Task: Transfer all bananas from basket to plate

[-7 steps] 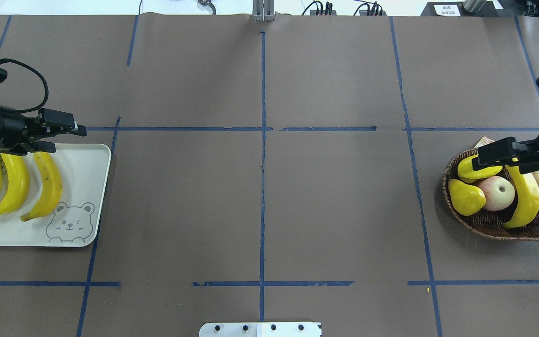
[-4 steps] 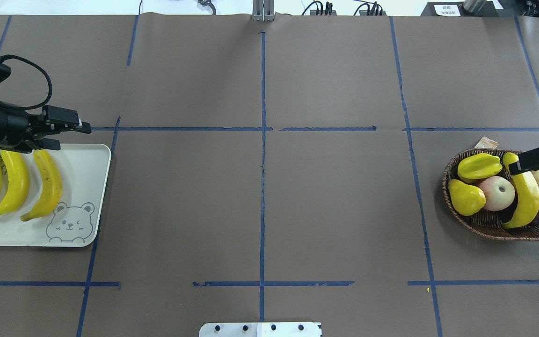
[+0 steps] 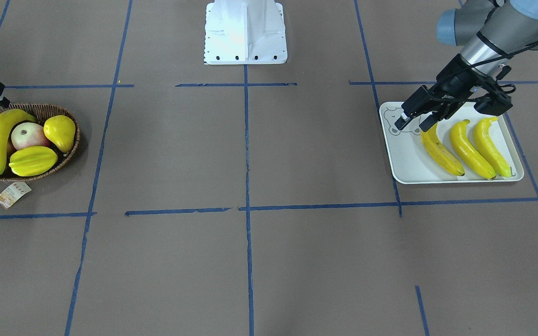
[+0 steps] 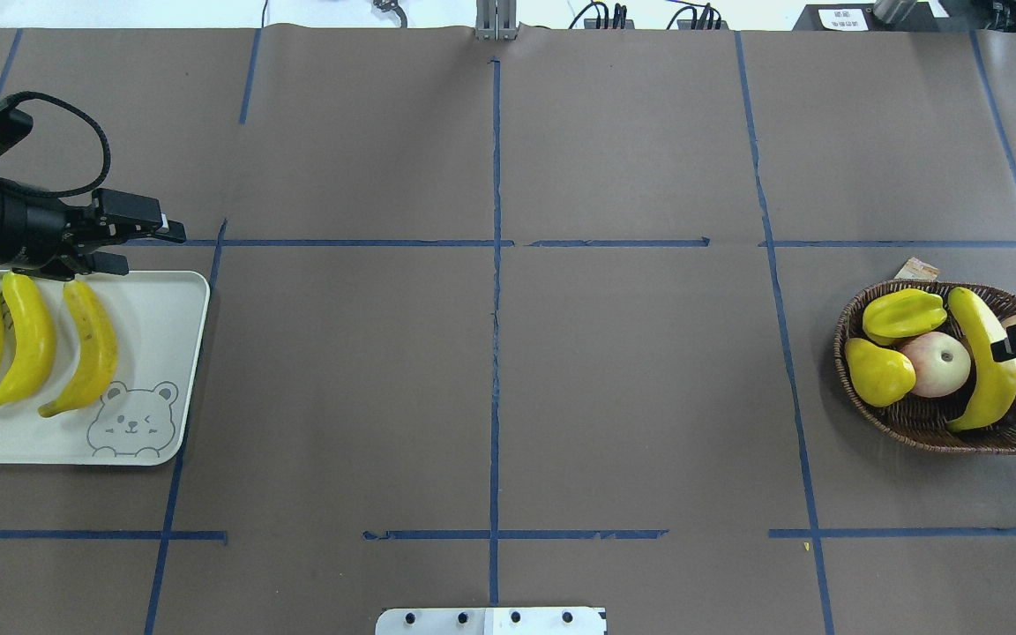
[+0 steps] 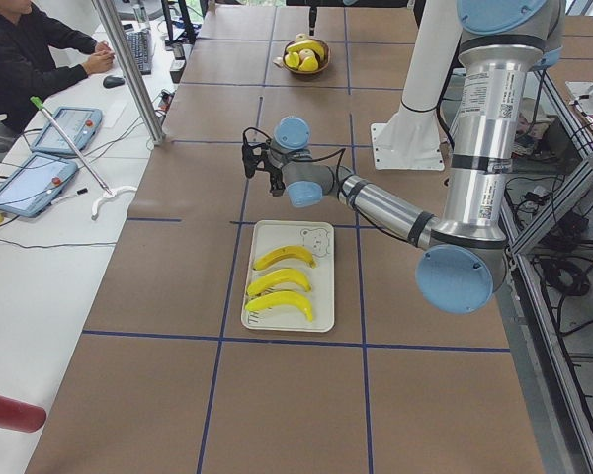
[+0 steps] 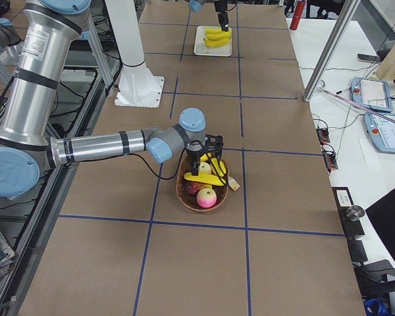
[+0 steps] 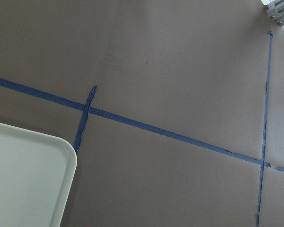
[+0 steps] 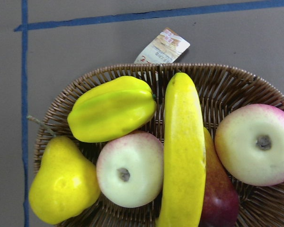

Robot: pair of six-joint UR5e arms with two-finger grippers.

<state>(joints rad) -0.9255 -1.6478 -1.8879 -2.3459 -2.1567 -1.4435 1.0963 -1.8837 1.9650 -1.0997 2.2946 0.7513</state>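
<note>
Bananas (image 4: 30, 339): three on plate (image 4: 160, 335), one in basket (image 4: 914, 425); table (image 4: 631, 370) blue-taped

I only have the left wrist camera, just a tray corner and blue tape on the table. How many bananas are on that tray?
Observer: Three bananas lie side by side on the tray.
Operator: Any in the basket?
Observer: One banana lies in the basket, between the apples.
Operator: Where's the right pincer?
Observer: The right pincer hangs above that banana. It is open.
</note>
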